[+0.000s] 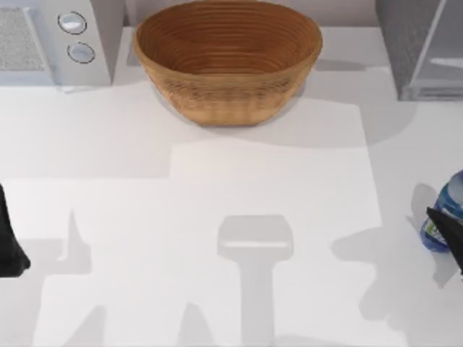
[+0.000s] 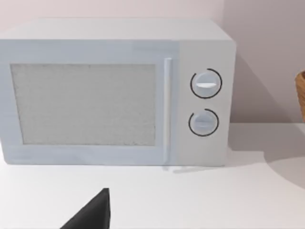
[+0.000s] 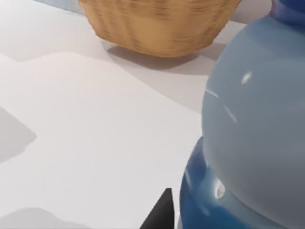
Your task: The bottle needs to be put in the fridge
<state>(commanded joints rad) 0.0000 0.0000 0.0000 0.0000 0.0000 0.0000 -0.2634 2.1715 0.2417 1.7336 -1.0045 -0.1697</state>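
The small blue bottle [image 1: 450,206] stands at the table's far right edge. Its white and green label faces the table's middle. My right gripper [image 1: 447,230] is shut on the bottle, one dark finger [image 1: 443,223] crossing its lower body. In the right wrist view the blue bottle [image 3: 252,124] looms close, and a black fingertip [image 3: 162,212] sits against its base. The grey fridge [image 1: 423,43] stands at the back right, its pale framed panel facing the table. My left gripper [image 1: 11,246] is parked open at the left edge.
A large woven basket [image 1: 228,61] sits at the back centre. A white microwave [image 1: 61,40] with two round knobs stands at the back left, and the left wrist view shows the microwave [image 2: 114,90] head on. Bare white tabletop [image 1: 239,217] spreads between them.
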